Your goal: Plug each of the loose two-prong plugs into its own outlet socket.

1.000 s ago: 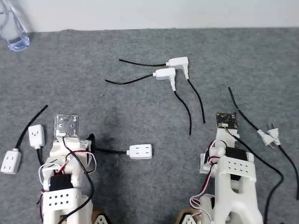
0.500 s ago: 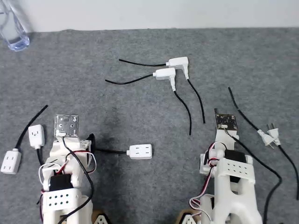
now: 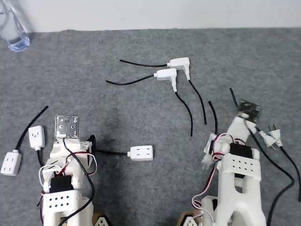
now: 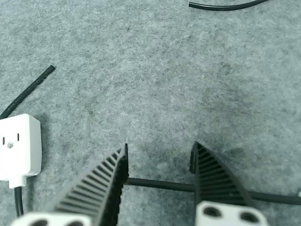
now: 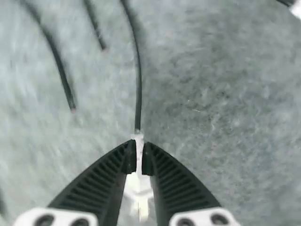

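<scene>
Where its fingers meet, the right end effector (image 5: 138, 157) is pinched narrow on a white plug (image 5: 138, 188). Most of the plug's body is hidden between them and its prongs cannot be made out. Its black cord (image 5: 138, 70) trails away over the grey bench (image 5: 225, 94). The left end effector (image 4: 160, 162) stands wide and holds nothing, straddling another cord (image 4: 160, 184) near a white outlet socket (image 4: 18, 150) cut off at the frame edge. Two loose plugs (image 3: 270, 136) lie just beside the right arm.
</scene>
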Action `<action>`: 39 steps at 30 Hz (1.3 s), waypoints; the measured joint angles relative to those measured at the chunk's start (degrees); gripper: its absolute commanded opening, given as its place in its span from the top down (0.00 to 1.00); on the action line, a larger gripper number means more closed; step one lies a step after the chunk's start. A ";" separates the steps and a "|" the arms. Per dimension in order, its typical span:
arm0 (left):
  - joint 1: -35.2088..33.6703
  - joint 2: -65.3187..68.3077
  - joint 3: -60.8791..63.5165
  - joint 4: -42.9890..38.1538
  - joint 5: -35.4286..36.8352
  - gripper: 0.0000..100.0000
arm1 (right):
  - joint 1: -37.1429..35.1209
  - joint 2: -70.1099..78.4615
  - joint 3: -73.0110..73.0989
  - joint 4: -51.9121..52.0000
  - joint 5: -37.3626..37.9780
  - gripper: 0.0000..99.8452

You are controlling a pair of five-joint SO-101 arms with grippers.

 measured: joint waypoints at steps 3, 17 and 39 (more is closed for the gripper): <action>0.00 0.00 0.00 0.00 0.00 0.80 | 0.26 0.09 0.00 -3.43 -5.27 0.99; -0.97 0.00 0.00 0.00 0.00 0.80 | 1.76 -0.88 3.60 -14.95 12.13 0.99; -0.97 0.00 0.00 0.00 0.00 0.80 | 0.62 -45.71 19.60 2.29 90.99 0.75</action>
